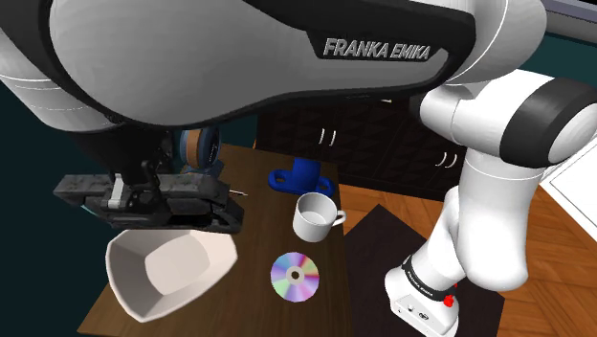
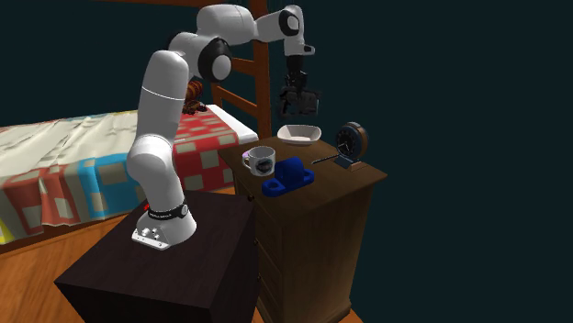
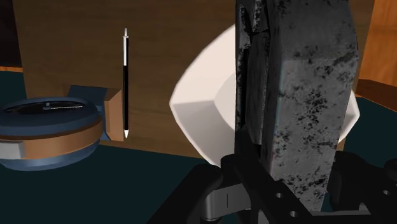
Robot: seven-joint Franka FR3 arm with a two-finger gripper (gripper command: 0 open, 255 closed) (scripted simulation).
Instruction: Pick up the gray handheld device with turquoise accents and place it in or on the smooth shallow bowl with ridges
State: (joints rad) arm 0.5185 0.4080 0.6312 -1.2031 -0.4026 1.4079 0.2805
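My hand is clamped on the device, a dark mottled grey slab. It lies level between my fingers at the left middle of the shoulder view. I am hanging over the white bowl, which sits at the lower left of that view close to the edge of the desk. The device is clear of the bowl and not yet in it.

As I judge it, the risk is in the letting go. The slab looks long against a shallow bowl. If I open from up here or off centre, one end could catch the rim and the device could tip out onto the desk, or over its edge. A hard drop might also shove the bowl toward that edge.

Further out, toward the middle of the shoulder view, stand a white mug and a blue block, with a shiny disc below them. A round clock-like thing stands behind my hand, with a thin black pen just beside it.

My count is one device, one bowl, one mug, one block, one disc, one clock-like thing and one pen.
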